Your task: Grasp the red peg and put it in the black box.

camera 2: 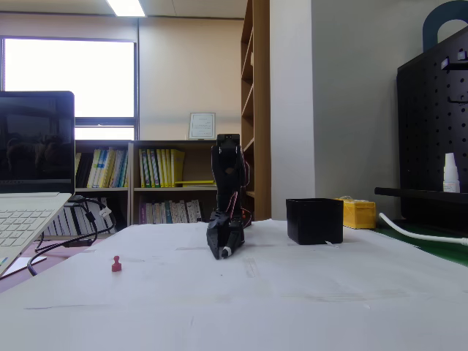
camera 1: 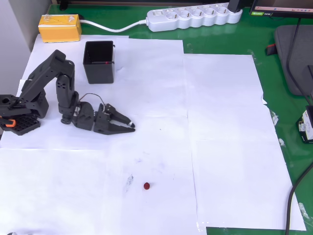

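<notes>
The red peg (camera 1: 146,185) is a tiny dark red piece standing alone on the white paper near the front of the overhead view, and it shows at the left in the fixed view (camera 2: 116,264). The black box (camera 1: 99,73) stands upright at the back left, with a small red piece inside its open top; it sits right of the arm in the fixed view (camera 2: 314,223). My gripper (camera 1: 132,125) rests low over the paper between box and peg, pointing right, its fingers together with nothing in them. In the fixed view the gripper (camera 2: 224,252) points down at the table.
A yellow block (camera 1: 59,28) sits behind the box, also at the right in the fixed view (camera 2: 358,213). A white power strip (camera 1: 193,17) and its cable lie along the back edge. A laptop (camera 2: 29,212) stands beyond the peg's side. The arm's base (camera 1: 19,115) is at the left edge.
</notes>
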You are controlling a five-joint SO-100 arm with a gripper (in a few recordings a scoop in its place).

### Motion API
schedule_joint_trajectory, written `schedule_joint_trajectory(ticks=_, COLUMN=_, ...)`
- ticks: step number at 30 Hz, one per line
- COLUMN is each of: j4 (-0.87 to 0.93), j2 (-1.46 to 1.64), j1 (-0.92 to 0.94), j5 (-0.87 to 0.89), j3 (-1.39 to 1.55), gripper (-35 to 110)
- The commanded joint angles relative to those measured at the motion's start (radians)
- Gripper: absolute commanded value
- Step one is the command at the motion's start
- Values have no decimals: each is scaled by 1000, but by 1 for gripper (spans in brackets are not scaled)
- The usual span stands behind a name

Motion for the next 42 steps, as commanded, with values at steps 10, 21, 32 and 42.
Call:
schedule_joint_trajectory(ticks=10, j4=35, j2=-18, j1=32, j5=-40, j3=41, gripper=0)
schedule_joint_trajectory(ticks=21, j4=305, j2=-178, j1=46, j5=-114, j3=-21, gripper=0)
schedule_joint_trajectory(ticks=32, j4=308, j2=-186, j1=206, j5=-57, j3=-28, gripper=3)
schedule_joint_trajectory(ticks=42, j4=314, j2=-221, j1=425, j5=-106, j3=-89, gripper=5)
